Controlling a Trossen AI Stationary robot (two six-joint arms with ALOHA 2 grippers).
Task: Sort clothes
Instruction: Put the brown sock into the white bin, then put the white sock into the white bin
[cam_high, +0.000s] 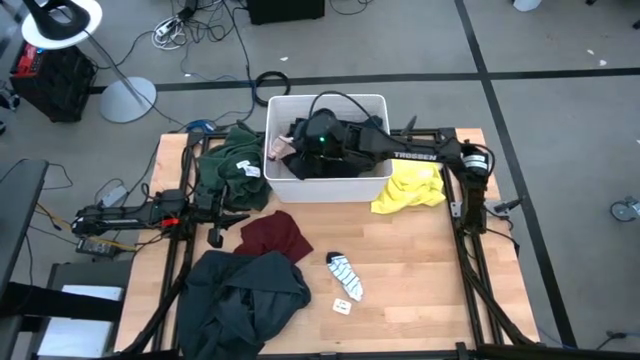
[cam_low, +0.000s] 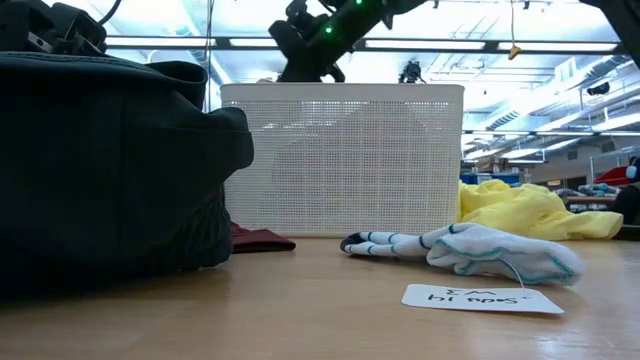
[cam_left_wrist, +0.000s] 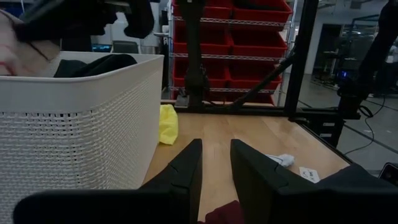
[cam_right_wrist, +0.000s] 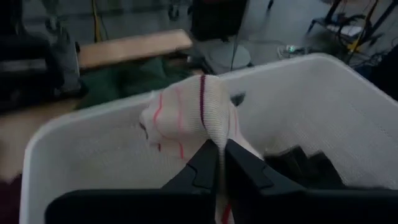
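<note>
My right gripper (cam_right_wrist: 221, 155) is over the left part of the white tub (cam_high: 327, 190), shut on a pale sock with red and purple stripes (cam_right_wrist: 186, 115). Dark clothes (cam_right_wrist: 305, 165) lie inside the tub. My left gripper (cam_left_wrist: 214, 165) is open and empty, raised well above the table left of the tub, with the maroon piece (cam_high: 272, 237) lower down, beyond its fingers. The green top (cam_high: 232, 170) lies left of the tub, the yellow piece (cam_high: 410, 190) to its right, and the dark jacket (cam_high: 240, 295) at the near left. A white sock with blue stripes (cam_high: 345, 275) lies flat on the wood. My right gripper pinches a bunched fold of the pale striped sock (cam_right_wrist: 208, 134) between its two fingertips. The arm reaches in from the table's right, above the tub. The sock bulges out past the fingertips and is lifted clear of the tub floor, with some of it trailing under the fingers (cam_right_wrist: 225, 210).
A small paper tag (cam_high: 342, 306) lies near the blue-striped sock. Bare wood lies between the tub and the near edge, right of the jacket. The arms' black frames run along both table sides. Cables and a lamp stand on the floor beyond the far edge.
</note>
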